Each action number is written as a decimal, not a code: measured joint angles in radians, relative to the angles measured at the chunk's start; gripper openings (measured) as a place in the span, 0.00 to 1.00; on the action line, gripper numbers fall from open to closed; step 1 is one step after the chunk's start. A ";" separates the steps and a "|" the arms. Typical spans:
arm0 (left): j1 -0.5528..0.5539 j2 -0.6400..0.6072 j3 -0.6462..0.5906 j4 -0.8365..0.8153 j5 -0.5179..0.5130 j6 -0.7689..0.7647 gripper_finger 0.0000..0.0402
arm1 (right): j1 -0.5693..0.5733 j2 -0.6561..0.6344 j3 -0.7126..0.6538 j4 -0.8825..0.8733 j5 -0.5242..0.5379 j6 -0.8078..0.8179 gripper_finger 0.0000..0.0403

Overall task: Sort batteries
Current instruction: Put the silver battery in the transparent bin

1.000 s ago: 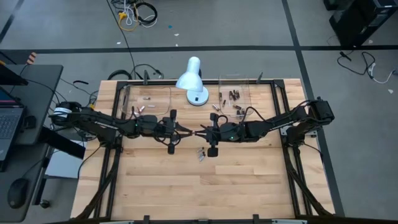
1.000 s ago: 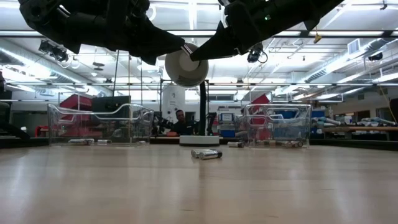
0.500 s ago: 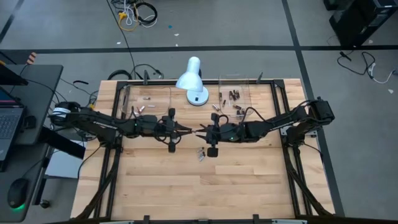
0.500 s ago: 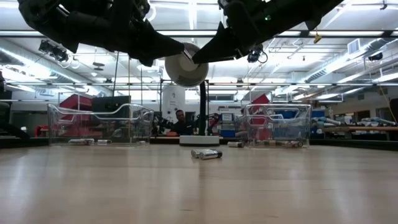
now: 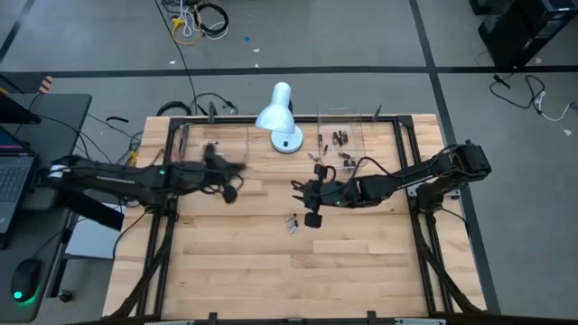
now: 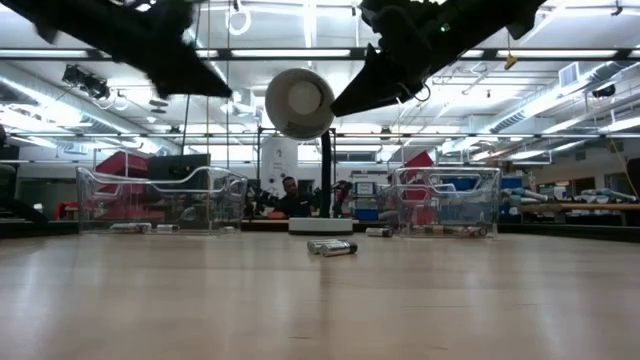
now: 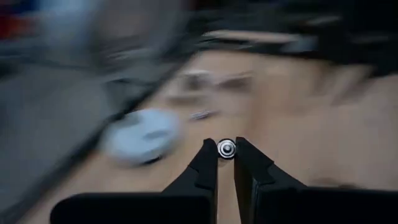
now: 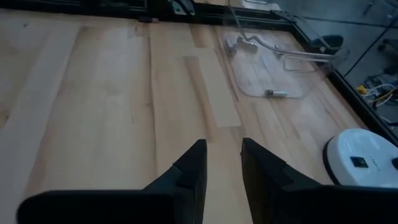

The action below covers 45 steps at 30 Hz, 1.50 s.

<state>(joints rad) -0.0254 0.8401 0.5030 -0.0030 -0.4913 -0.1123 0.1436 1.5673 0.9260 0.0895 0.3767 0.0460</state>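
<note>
A small silvery battery [image 7: 226,147] sits between the fingertips of my left gripper [image 7: 226,154], which hangs above the table near the left clear tray [image 5: 213,144]. My right gripper [image 5: 294,187] hangs over mid-table, open and empty [image 8: 222,152]. Three batteries [image 5: 292,222] lie side by side on the wood below it [image 6: 332,247]. Several dark batteries [image 5: 340,140] lie in the right clear tray [image 5: 354,155]. A few pale ones [image 5: 209,144] lie in the left tray. My left gripper pinches the battery's round sides [image 7: 226,147] between its two fingertips, at their free ends only. The battery shows end-on, so it lies along the fingers. It is lifted clear of the table.
A white desk lamp [image 5: 280,116] stands at the far middle between the two trays, its base [image 8: 364,155] on the wood. A black frame [image 5: 406,171] runs round the tabletop. The near half of the table [image 5: 289,271] is bare wood.
My two grippers stood tip to tip over mid-table. My left gripper has since drawn back fast toward the table's left edge and the left tray, rising a little, with the battery between its fingertips. My right gripper has stayed near mid-table.
</note>
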 joint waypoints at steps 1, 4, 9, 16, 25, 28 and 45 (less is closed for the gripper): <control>0.003 -0.034 0.000 -0.053 -0.092 -0.001 0.05 | 0.000 0.000 0.000 0.000 0.000 0.001 0.21; 0.059 -0.109 0.000 -0.206 -0.328 -0.055 0.05 | 0.000 0.000 0.000 0.004 -0.001 0.000 0.21; 0.182 -0.154 0.000 -0.389 -0.283 -0.208 0.05 | -0.002 0.000 0.000 0.015 -0.001 0.000 0.21; 0.277 -0.148 0.000 -0.440 -0.260 -0.233 0.14 | 0.002 0.000 0.000 0.015 -0.003 0.010 0.21; 0.301 -0.148 0.002 -0.406 -0.224 -0.220 0.34 | 0.002 0.000 0.000 0.014 -0.003 0.034 0.21; 0.293 -0.147 0.016 -0.386 -0.204 -0.202 0.36 | 0.003 0.000 0.000 0.014 -0.003 0.034 0.21; -0.022 -0.104 -0.108 0.224 0.347 0.102 0.37 | 0.051 0.001 0.000 -0.032 -0.116 0.048 0.23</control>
<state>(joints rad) -0.0475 0.7364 0.3951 0.2211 -0.1448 -0.0105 0.1943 1.5679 0.9258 0.0571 0.2604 0.0944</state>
